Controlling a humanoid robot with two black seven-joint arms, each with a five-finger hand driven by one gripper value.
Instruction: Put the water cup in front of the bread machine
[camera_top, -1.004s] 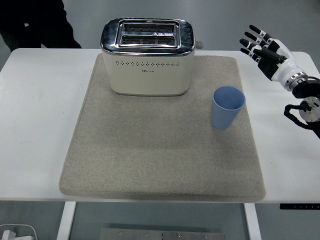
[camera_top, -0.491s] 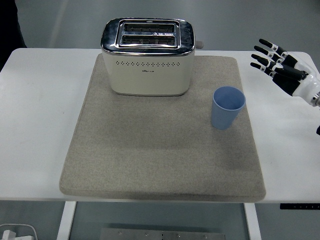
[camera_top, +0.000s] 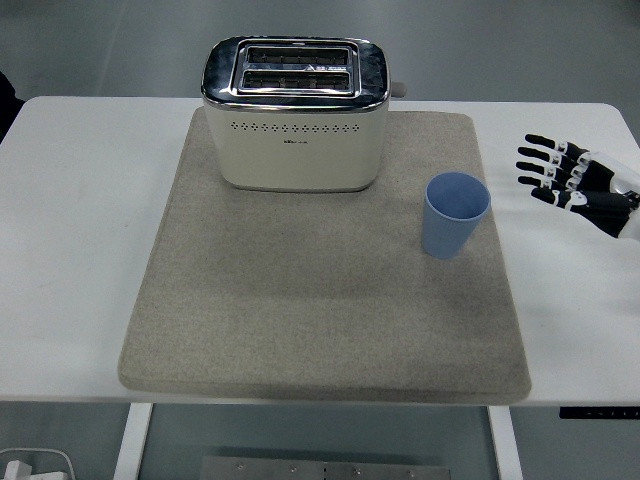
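A blue water cup (camera_top: 455, 215) stands upright on the right side of a grey mat (camera_top: 320, 300). A cream and chrome bread machine (camera_top: 296, 113) with two top slots stands at the back of the mat, left of the cup. My right hand (camera_top: 560, 175) is at the right edge, over the white table, to the right of the cup and apart from it. Its fingers are spread and point left toward the cup. It holds nothing. My left arm is out of view.
The white table (camera_top: 80, 250) shows bare on both sides of the mat. Its near edge runs along the bottom. A dark sleeve of a person (camera_top: 5, 100) shows at the far left edge.
My right hand has moved down and to the right, from beside the mat's back corner to level with the cup. The person at the top left has moved almost out of view.
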